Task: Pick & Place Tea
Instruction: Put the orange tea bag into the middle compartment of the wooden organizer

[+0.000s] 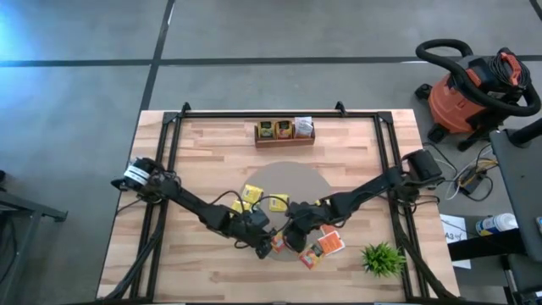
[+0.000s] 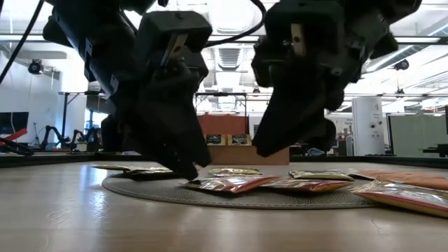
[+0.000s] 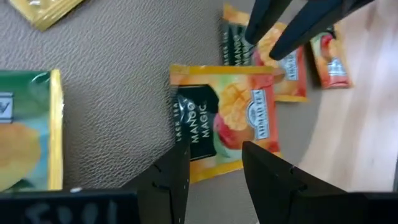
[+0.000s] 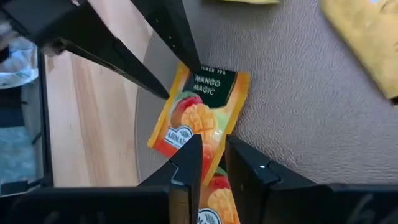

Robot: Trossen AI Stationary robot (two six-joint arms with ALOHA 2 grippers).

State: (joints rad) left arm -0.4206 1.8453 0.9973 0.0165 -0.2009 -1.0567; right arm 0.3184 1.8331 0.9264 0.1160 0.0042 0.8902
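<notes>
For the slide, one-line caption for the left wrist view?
Left gripper open over an orange tea packet on the grey mat; right gripper opposite.

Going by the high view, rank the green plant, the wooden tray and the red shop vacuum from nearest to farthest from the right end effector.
1. Green plant, near table edge, right of the right end effector.
2. Wooden tray, far edge, middle.
3. Red shop vacuum, on the floor beyond the table's right corner.

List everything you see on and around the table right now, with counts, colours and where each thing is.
Tea packets: several loose, yellow and orange-red, on and beside the mat.
Mango packet: one of several, orange, on the mat's edge between both pincers.
Mat: one, round, grey, table centre.
Wooden tray: one, brown, packets inside, far edge.
Plant: one, green, near right corner.
Vacuum: one, orange-black, floor beyond the table.
Left pincer: open, over the mango packet.
Right pincer: narrow gap, at the same packet.
</notes>
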